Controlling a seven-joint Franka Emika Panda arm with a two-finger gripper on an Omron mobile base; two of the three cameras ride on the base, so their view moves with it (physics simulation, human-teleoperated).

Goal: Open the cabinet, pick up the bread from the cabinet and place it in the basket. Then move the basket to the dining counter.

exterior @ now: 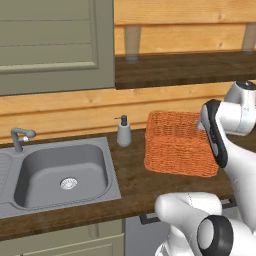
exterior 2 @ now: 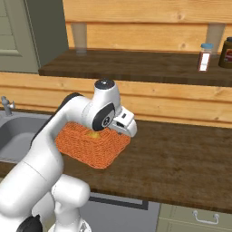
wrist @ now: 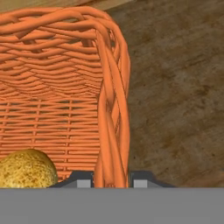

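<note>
One claw (wrist: 111,183) clamped astride basket (wrist: 52,87) wall, bread (wrist: 26,168) inside, soap bottle (exterior: 123,131) beside.

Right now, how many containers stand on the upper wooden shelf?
2: a white jar with a blue lid and a dark jar at the picture's right edge, both at the shelf's right end. More may stand beyond it.

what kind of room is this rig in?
A simulated kitchen, by the look of it: a grey sink with a faucet set into a dark wooden worktop, a soap dispenser beside it, an olive-green cabinet above, and jars on a wall shelf.
</note>
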